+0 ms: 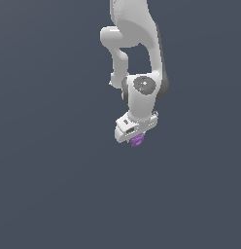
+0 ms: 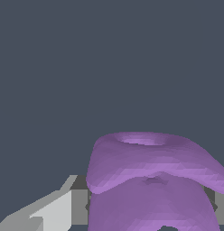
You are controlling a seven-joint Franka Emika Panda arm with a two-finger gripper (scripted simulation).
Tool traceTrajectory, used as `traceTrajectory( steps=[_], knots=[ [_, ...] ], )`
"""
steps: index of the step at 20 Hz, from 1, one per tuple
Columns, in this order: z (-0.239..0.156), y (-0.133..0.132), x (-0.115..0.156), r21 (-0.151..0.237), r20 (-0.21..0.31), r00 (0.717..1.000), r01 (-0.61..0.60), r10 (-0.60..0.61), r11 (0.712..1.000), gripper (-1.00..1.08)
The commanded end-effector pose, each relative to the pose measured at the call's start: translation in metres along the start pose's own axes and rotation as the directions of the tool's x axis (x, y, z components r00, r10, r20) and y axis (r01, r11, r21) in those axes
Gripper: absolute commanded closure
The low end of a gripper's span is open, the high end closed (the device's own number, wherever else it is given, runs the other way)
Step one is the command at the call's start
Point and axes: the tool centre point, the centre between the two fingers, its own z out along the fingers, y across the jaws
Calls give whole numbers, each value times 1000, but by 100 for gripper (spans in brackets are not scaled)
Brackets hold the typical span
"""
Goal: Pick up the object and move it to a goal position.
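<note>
The object is a small purple knobbly piece peeking out just under the white gripper in the exterior view. It fills much of the wrist view as a lobed purple lump with a shallow hollow on top. A grey finger presses against its side, and a sliver of the other finger shows on the opposite side. The gripper is shut on the object. The fingers themselves are mostly hidden behind the hand in the exterior view.
The white arm comes down from the top middle of the exterior view. Everything around is a plain dark grey-blue surface with no other objects in sight.
</note>
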Motion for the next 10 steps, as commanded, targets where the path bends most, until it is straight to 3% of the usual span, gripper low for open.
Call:
traceTrajectory(
  steps=[1, 10],
  knots=[
    [-18, -19, -4, -1, -1, 1000, 1, -1, 1000, 108],
    [-87, -88, -20, -2, 0, 1000, 1, -1, 1000, 108]
  ],
)
